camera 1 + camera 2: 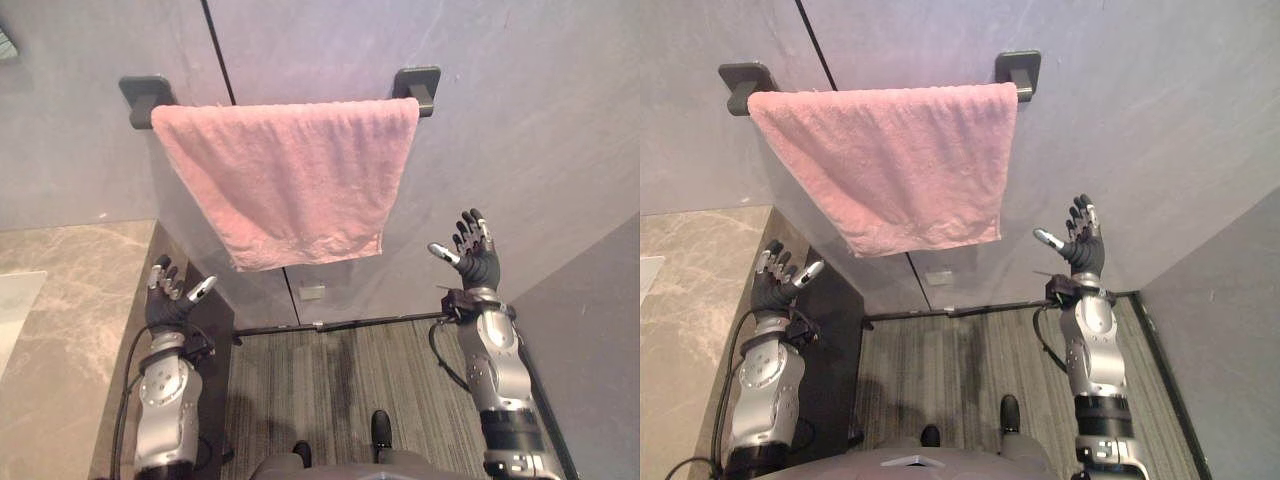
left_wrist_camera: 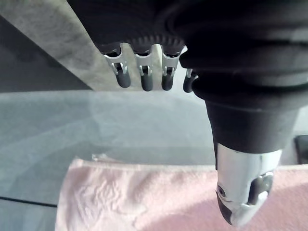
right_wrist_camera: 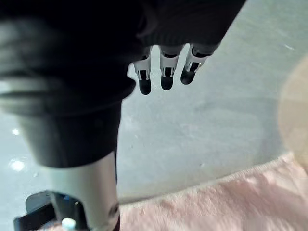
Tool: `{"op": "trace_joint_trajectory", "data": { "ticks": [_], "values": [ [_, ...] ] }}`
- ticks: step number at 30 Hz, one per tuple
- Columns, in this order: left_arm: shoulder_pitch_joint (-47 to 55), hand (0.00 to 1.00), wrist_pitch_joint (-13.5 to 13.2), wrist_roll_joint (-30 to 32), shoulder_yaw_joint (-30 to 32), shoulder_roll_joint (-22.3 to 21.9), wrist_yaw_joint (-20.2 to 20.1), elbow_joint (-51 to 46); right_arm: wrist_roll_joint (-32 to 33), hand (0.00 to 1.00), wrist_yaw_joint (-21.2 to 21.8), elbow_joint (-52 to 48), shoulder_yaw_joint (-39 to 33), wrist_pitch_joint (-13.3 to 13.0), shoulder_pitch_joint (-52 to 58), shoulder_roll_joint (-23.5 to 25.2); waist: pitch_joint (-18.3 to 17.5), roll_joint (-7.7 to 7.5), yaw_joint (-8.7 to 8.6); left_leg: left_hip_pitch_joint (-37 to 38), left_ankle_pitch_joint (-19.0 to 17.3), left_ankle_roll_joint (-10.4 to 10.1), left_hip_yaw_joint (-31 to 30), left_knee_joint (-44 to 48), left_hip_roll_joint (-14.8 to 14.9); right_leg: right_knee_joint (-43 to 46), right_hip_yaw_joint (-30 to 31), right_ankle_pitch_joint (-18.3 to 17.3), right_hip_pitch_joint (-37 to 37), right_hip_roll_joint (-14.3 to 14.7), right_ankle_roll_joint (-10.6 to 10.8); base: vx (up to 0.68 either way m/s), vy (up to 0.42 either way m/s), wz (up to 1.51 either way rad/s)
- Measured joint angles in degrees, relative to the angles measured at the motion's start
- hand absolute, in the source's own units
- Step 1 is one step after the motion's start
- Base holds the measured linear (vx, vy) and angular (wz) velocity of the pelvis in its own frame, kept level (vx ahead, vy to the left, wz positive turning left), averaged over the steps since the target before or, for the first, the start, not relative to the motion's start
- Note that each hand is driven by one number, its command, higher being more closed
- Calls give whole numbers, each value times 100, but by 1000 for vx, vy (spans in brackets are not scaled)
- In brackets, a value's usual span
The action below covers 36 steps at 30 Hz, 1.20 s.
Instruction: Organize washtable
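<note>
Up on the grey wall (image 1: 530, 140), the pink terry towel (image 1: 290, 180) is draped over a rail. It fills the whole run between the dark left bracket (image 1: 145, 97) and the dark right bracket (image 1: 419, 88), and its top edge sits right along the bar. It hangs flat and loose down the wall, and neither hand is touching it.

The right hand (image 1: 476, 262) is raised on the right, palm toward the wall. Its fingers (image 1: 470, 228) are straight and fanned apart and its thumb is out to the side, with nothing in its grasp. It sits to the right of the towel's lower right corner, about level with it, clear of the cloth. From the right wrist, the dark-tipped fingers (image 3: 144, 81) point at bare wall, with the towel's edge (image 3: 231, 202) beyond them.

The left hand (image 1: 170, 297) is low on the left, just beside the edge of the beige marble counter (image 1: 70, 300) and its dark side panel. Its fingers (image 1: 160, 275) are spread and relaxed, the thumb is apart, and it holds nothing. It is well below the towel's left end. The left wrist camera has the fingertips (image 2: 123, 78) in a row over the wall and the thumb (image 2: 245, 192) in front of pink cloth.

Below, striped grey flooring (image 1: 330, 385) runs to the foot of the wall.
</note>
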Motion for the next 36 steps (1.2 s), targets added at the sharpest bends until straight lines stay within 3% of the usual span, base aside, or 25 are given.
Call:
{"op": "trace_joint_trajectory", "data": {
  "ticks": [4,9,13,21,26,29,36],
  "values": [
    [532,0,-29,-468,-550,-5,-568,-497,70,0,735,-355,835,5,573,-25,0,-7,-12,5,-3,2,-2,-18,0,0,-10,-20,-2,-4,20,0,0,0],
    [706,0,-36,-1139,-1324,63,-1230,-667,506,0,1536,-375,1915,12,460,-69,-41,-72,8,4,-7,5,-24,-4,-2,0,-46,-29,14,-6,36,1,-1,2],
    [599,0,-62,-1474,-1626,181,-1334,-668,864,0,1642,-339,2338,14,-52,-122,-89,-145,1,8,-7,5,-24,18,-4,0,-49,-23,27,-7,42,0,0,0],
    [-366,0,-220,-1681,-1879,323,-1057,-547,1196,0,1472,245,2659,20,-1141,-58,-128,-203,25,44,-8,11,-1,84,-21,1,-49,6,97,-5,74,-15,1,0],
    [-1223,0,-232,-1688,-1891,411,-694,314,1383,0,1182,764,2847,16,-1831,-43,-129,-198,38,82,-7,8,30,95,-4,0,15,28,123,-3,42,-10,-2,-4],
    [-2021,0,-230,-1778,-1888,588,-473,1019,1811,0,1031,1303,3053,18,-2456,53,-129,-198,13,77,-1,-1,47,107,8,0,34,53,110,2,18,-11,-4,-4],
    [-2802,0,-283,-2012,-1817,923,-187,1456,2026,0,654,1756,3018,15,-2909,176,-129,-198,-2,-19,1,-4,57,142,14,0,39,87,20,13,-14,0,0,0]
  ]
}}
